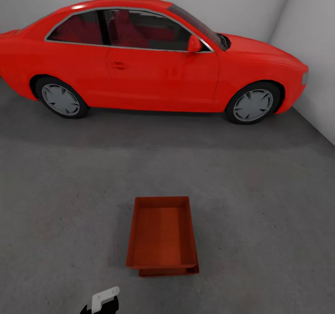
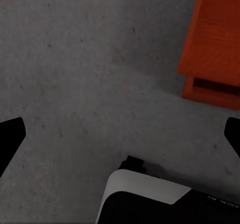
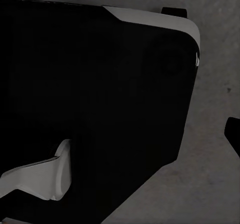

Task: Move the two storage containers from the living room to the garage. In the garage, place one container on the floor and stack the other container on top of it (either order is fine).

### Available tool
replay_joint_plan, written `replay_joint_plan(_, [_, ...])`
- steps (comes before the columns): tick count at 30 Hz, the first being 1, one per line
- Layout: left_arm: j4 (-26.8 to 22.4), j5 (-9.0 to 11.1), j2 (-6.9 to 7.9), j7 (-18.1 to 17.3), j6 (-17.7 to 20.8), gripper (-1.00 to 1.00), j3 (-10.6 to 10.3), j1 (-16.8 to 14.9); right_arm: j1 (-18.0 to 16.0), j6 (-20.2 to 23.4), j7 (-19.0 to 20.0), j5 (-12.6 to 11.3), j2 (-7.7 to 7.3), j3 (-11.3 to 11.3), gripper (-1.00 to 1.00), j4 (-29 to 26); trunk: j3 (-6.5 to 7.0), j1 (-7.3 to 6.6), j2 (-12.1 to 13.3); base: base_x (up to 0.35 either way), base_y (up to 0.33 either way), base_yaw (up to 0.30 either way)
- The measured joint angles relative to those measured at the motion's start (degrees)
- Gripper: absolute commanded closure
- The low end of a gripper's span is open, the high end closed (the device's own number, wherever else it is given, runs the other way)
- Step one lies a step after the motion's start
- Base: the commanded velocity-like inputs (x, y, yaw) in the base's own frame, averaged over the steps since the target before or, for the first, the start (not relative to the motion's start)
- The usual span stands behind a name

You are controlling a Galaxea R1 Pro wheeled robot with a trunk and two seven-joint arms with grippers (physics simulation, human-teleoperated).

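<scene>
The two storage containers, both orange-red open bins, stand stacked on the garage's dark grey concrete floor (image 1: pixel 70 202). The upper container (image 1: pixel 162 237) sits in the lower container (image 1: pixel 170 271), which peeks out at the near end. In the left wrist view the upper bin (image 2: pixel 217 29) and the lower bin's rim (image 2: pixel 210 92) lie off to one side. My left gripper (image 2: pixel 121 134) hangs open over bare concrete beside the stack, holding nothing. One dark fingertip (image 3: pixel 233 134) of my right gripper stands at the frame's edge, over the floor, next to the robot's black body (image 3: pixel 95 99).
A large glossy red car (image 1: pixel 149 58) is parked across the back, in front of the white walls (image 1: pixel 307 48). A wide strip of concrete separates it from the stack. A white and black part of my arm (image 1: pixel 104 300) shows at the near edge.
</scene>
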Motion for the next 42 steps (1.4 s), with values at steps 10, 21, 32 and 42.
replay_joint_plan(10, [0.1,0.0,0.00,0.1,-0.1,-1.00,0.1,0.0,0.0,0.0,0.0,0.0,0.00,0.0,-1.00,0.0,0.00,0.00,0.0,0.000,0.000,0.000])
replay_joint_plan(21, [0.1,-0.1,0.00,0.1,-1.0,-1.00,0.2,0.0,0.0,0.0,0.0,0.0,0.00,0.0,-1.00,0.0,0.00,0.00,0.0,0.000,0.000,0.000])
replay_joint_plan(32, [0.1,-0.1,0.00,0.1,-1.1,-1.00,0.2,0.0,0.0,0.0,0.0,0.0,0.00,0.0,-1.00,0.0,0.00,0.00,0.0,0.000,0.000,0.000])
replay_joint_plan(42, [0.1,-0.2,0.00,0.2,-1.1,-1.00,0.2,0.0,0.0,0.0,0.0,0.0,0.00,0.0,-1.00,0.0,0.00,0.00,0.0,0.000,0.000,0.000])
